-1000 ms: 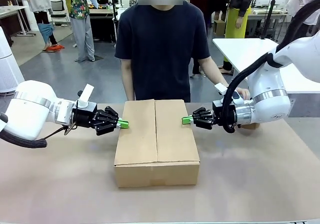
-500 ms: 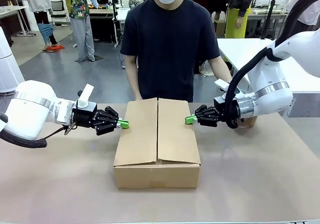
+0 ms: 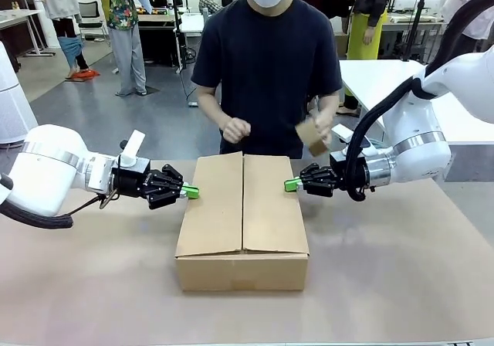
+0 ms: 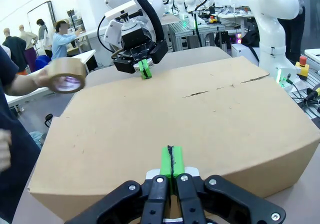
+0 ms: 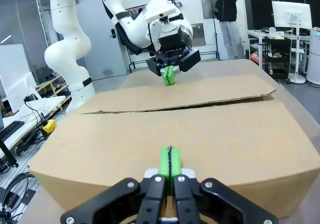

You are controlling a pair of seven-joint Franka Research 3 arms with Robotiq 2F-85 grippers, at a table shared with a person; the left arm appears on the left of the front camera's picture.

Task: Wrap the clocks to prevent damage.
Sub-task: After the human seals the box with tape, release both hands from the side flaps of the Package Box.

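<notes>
Sitting in the middle of the bench (image 3: 401,269), the cardboard box (image 3: 242,215) has both top flaps folded flat. Left claw (image 3: 190,192) and right claw (image 3: 291,184) meet its opposite top edges — each with green pads pinched together, gripping nothing. Beyond the box, the person's hand (image 3: 324,122) holds a roll of brown tape (image 3: 311,136) above the far right corner.

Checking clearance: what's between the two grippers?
The closed cardboard box, flaps down, with the left gripper at one side edge and the right gripper at the other. The front view shows it, and both wrist views agree.
</notes>
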